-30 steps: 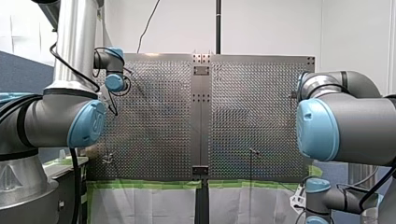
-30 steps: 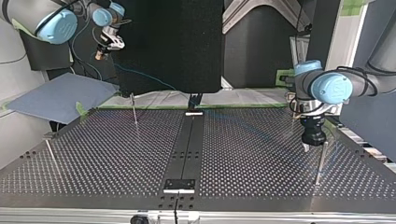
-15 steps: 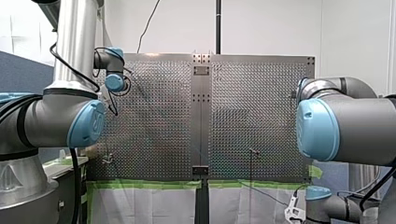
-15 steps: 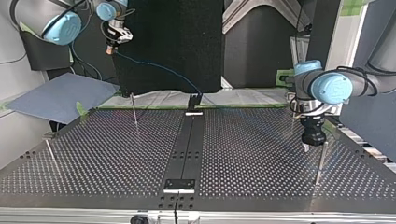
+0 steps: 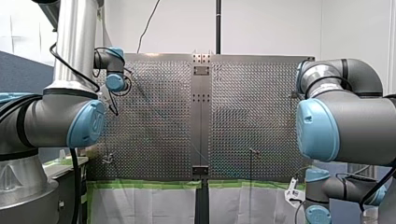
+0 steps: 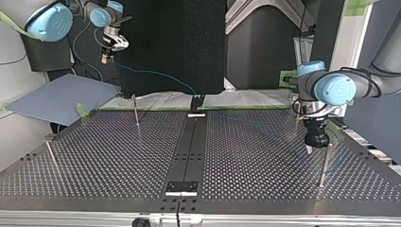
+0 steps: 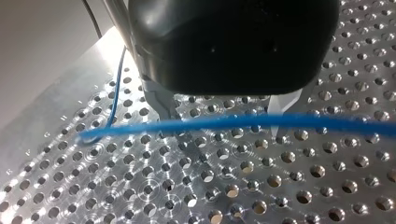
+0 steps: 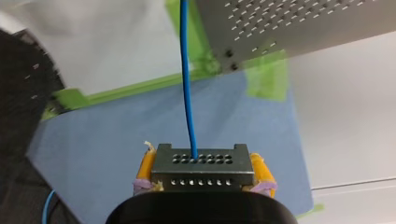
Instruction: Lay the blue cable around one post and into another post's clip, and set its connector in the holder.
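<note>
Between pads (image 8: 259, 171) of right tool (image 8: 201, 181), connector (image 8: 201, 167) with blue cable (image 8: 187, 84)

My right tool (image 6: 105, 57), carrying the connector (image 8: 201, 165), has swung back out beyond the counter's corner on the arms' side and dropped slightly since half a second ago. The cable (image 6: 151, 72) trailing from it now hangs lower, less steeply arched.

My bench (image 6: 265, 156) — perforated metal, dark strip (image 6: 189, 146) down its middle. Green tape (image 5: 149, 184) along edge nearest my shoulders, white sheet (image 5: 144, 205) just past it. Blue-grey board (image 6: 61, 97) off bench at top view's left — black panel (image 6: 175, 42) beside it.
</note>
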Motion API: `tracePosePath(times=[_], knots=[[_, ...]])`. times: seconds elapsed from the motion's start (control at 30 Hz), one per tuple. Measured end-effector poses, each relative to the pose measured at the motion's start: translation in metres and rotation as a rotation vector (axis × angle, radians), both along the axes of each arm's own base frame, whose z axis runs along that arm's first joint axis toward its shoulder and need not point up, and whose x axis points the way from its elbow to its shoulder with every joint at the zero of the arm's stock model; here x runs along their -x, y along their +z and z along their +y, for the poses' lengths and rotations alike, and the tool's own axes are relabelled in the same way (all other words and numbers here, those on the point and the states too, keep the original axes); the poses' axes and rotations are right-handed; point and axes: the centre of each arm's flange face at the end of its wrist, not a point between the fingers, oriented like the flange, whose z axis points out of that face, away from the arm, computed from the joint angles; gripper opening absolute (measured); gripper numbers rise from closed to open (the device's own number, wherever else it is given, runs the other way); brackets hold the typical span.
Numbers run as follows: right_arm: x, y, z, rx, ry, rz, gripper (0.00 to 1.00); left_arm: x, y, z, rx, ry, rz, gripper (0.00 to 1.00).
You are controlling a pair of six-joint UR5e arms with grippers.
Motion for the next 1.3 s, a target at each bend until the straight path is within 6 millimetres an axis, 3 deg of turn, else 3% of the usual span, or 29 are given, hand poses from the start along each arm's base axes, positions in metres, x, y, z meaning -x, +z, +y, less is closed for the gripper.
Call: tracePosePath(times=[0.67,1.3], knots=[[-0.024,0.073,-0.029,0.014,0.134,0.036,0.0,0.001,0.0,-0.01,-0.003,-0.017,0.0,1.0],[-0.038,0.158,-0.076,0.159,0.27,0.051,0.0,0.002,0.0,-0.016,-0.003,-0.029,0.001,1.0]])
